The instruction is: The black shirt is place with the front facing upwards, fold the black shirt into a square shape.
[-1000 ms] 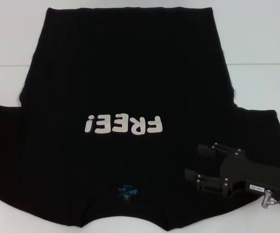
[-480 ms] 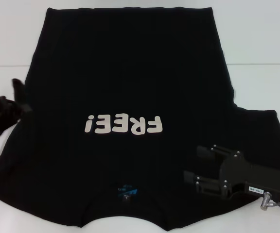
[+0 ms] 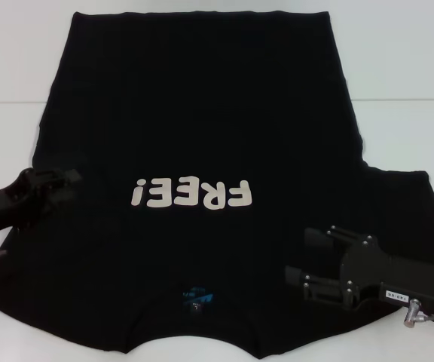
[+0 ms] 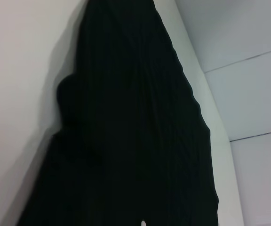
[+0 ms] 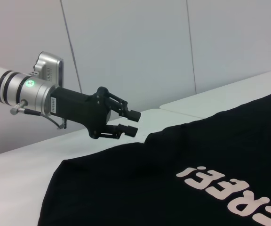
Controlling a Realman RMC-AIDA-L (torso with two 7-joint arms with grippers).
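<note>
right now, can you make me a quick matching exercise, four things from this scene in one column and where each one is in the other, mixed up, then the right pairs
Things:
1. left gripper
2. right gripper
3. FREE! print
4. blue neck label

Places:
A. middle of the black shirt's chest
B. at the collar, on the shirt edge nearest the robot
C. over the shirt's left sleeve area, fingers open
D. over the shirt's right shoulder area, fingers open

Right pairs: 1-C, 2-D, 3-A, 4-B
</note>
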